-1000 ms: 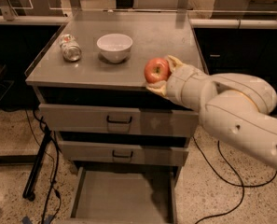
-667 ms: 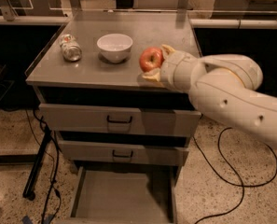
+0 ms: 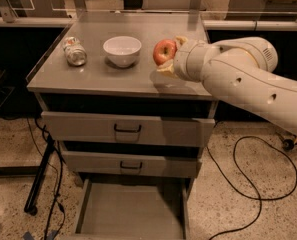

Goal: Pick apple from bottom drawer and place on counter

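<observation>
claw [image 3: 169, 56] clamped on apple [image 3: 163, 51] | apple hangs just over table [image 3: 88, 79], right of bowl [image 3: 122, 50] | drawer [image 3: 130, 214] open below | risk imo: let go too high and it rolls off the front edge or bumps the bowl

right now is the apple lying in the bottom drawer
No, the gripper holds the apple over the counter, beside the white bowl, well above the open bottom drawer.
</observation>
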Motion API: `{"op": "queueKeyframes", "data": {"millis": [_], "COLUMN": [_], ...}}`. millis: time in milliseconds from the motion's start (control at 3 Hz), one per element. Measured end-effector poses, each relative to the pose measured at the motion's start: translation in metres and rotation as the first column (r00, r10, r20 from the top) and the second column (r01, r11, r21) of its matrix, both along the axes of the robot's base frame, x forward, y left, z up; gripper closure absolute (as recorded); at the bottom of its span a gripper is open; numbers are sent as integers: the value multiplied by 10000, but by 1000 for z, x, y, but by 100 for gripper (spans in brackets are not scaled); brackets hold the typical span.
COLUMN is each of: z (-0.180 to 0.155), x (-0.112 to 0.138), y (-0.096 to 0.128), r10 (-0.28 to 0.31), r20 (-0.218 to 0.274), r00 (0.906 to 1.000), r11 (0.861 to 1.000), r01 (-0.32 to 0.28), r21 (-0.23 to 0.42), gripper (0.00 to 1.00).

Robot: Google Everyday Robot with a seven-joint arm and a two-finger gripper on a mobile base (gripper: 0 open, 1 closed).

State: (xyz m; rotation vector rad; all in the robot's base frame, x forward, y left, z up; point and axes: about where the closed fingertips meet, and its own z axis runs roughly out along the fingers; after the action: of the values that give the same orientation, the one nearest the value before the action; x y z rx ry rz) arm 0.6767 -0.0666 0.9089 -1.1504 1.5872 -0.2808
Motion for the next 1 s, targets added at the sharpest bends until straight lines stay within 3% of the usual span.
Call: {"op": "queueKeyframes", "data": {"millis": [333,667,1000], "z": [-3,-6,-18], "x": [16,30,39], "y": [-29,-47,-59], "r10": [-554,-637,-539], "r20": [-744,-1454,-2232], "r00": [9957,9873,9733], "r11": [9984,9976,9985], "r01": [564,668,551], "r21": [109,169,-10], "gripper": [100,100,100]}}
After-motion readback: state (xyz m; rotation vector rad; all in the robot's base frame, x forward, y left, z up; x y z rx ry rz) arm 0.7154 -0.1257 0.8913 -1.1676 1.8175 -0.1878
